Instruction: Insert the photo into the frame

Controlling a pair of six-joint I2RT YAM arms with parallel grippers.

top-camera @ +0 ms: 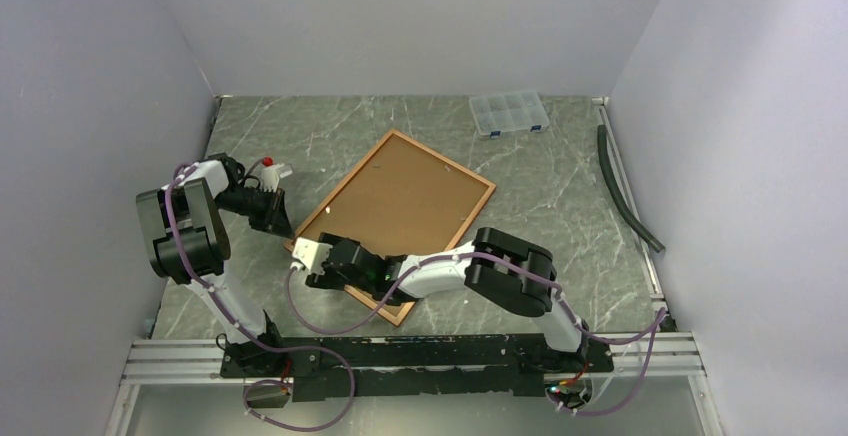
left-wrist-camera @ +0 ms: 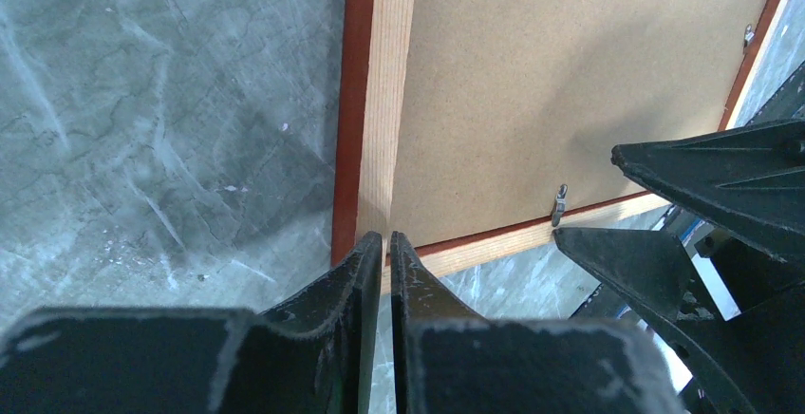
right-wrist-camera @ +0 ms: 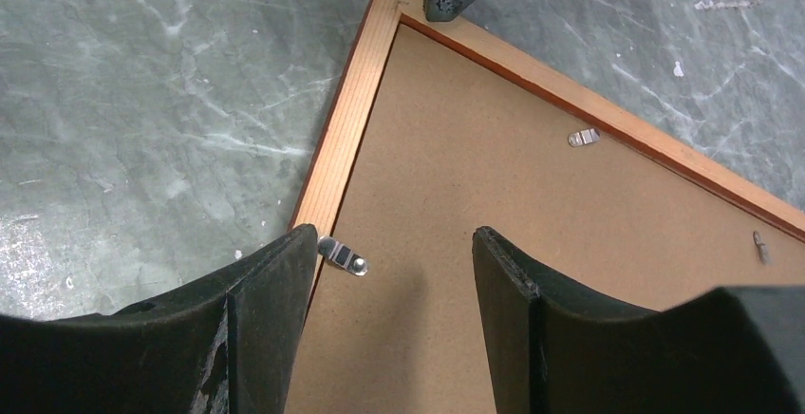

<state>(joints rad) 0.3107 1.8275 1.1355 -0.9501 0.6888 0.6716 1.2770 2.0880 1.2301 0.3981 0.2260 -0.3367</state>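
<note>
The frame [right-wrist-camera: 346, 120] lies face down on the counter [right-wrist-camera: 142, 101], board [right-wrist-camera: 532, 243] in, photo out of sight. Your left claw [left-wrist-camera: 380, 238], nearly closed, sits at its corner; pin there. The right claw [right-wrist-camera: 391, 234] gapes over a tab [right-wrist-camera: 344, 256]; push it sideways with one finger.

Overhead camera looks steeply down on the whole frame [top-camera: 446, 159]; both wrist cameras, close above, share its leftmost corner

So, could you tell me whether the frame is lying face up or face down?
Face down, lying flat: the frame shows its brown backing board and a metal clip facing upward.
</note>
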